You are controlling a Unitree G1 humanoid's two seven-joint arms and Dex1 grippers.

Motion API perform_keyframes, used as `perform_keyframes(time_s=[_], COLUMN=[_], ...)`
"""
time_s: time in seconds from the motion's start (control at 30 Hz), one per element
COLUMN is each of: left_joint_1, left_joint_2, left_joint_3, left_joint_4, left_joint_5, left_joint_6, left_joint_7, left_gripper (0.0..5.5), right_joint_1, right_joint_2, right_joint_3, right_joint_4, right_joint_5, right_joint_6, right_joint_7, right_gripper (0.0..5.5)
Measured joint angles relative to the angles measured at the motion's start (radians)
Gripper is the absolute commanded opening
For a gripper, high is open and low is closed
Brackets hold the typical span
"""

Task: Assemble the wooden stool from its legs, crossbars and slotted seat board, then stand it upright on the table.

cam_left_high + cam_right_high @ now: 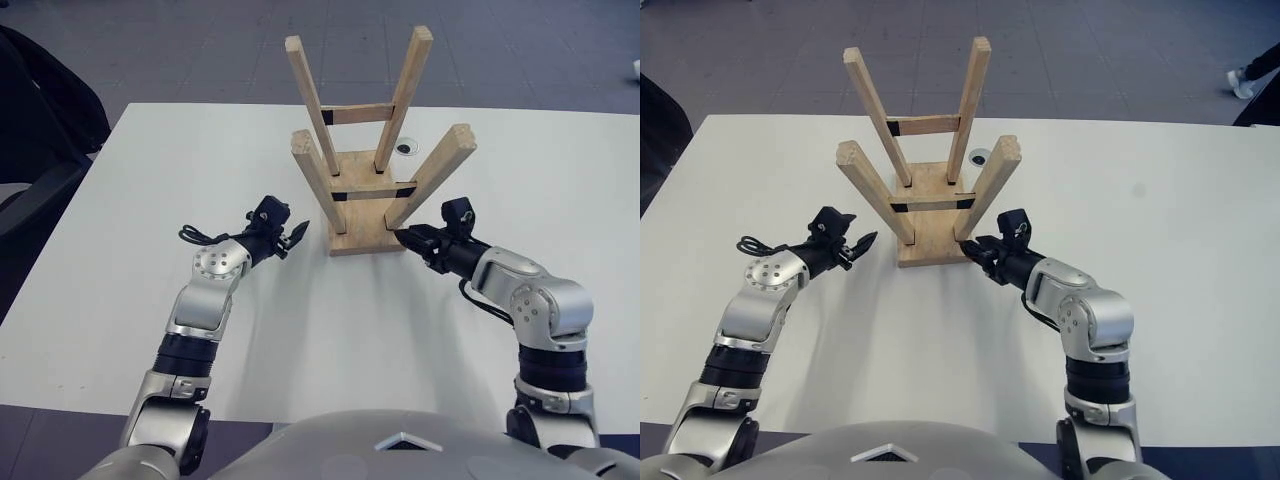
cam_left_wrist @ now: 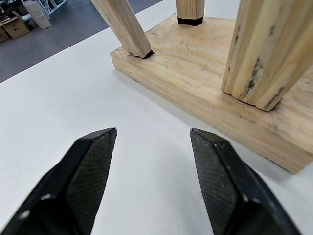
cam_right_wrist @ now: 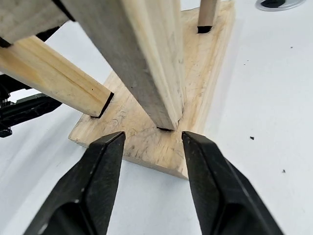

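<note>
Right pincer (image 3: pixel 151 138) is released, its fingers spread just before the near right corner of the seat (image 1: pixel 362 222); I cannot tell whether they touch the wood. Left pincer (image 2: pixel 152 133) is released too and holds nothing, lying near the seat's near left corner with bare table between.

The stool (image 1: pixel 365 170) sits upside down near the middle of the table (image 1: pixel 150 200), seat flat on the top. All four legs (image 1: pixel 318 180) stand in their slots, splayed upward, and both crossbars (image 1: pixel 357 113) are in place. Assembly looks done, so what remains is turning the stool over.

To do that well, each pincer should close on the seat's edge or low on a leg, one on each side. They should then lift and roll together, so no leg is levered out of its slot. A grommet (image 1: pixel 405 148) lies beyond the stool.
</note>
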Motion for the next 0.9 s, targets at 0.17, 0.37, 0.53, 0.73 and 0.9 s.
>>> perform_keyframes(time_s=[0.17, 0.37, 0.53, 0.73, 0.9], left_joint_1=[0.028, 0.028, 0.028, 0.028, 0.033], left_joint_2=[0.003, 0.003, 0.003, 0.003, 0.004], left_joint_3=[-0.002, -0.003, -0.003, -0.003, -0.001], left_joint_4=[-0.015, -0.015, -0.015, -0.015, -0.015], left_joint_5=[0.020, 0.021, 0.021, 0.021, 0.028], left_joint_6=[0.000, 0.000, 0.000, 0.000, 0.002], left_joint_7=[0.004, 0.006, 0.006, 0.008, 0.010], left_gripper=[2.80, 2.80, 2.80, 2.80, 2.80], right_joint_1=[-0.002, -0.006, -0.014, -0.033, -0.085], right_joint_2=[0.203, 0.208, 0.208, 0.208, 0.209], right_joint_3=[-0.046, -0.060, -0.029, -0.022, -0.056], right_joint_4=[-0.111, -0.130, -0.130, -0.190, -0.279], right_joint_5=[-0.049, -0.054, -0.011, 0.053, 0.099], right_joint_6=[0.098, 0.112, 0.117, 0.194, 0.252], right_joint_7=[-0.252, -0.380, -0.399, -0.417, -0.405], right_gripper=[2.38, 2.38, 2.38, 2.38, 2.38])
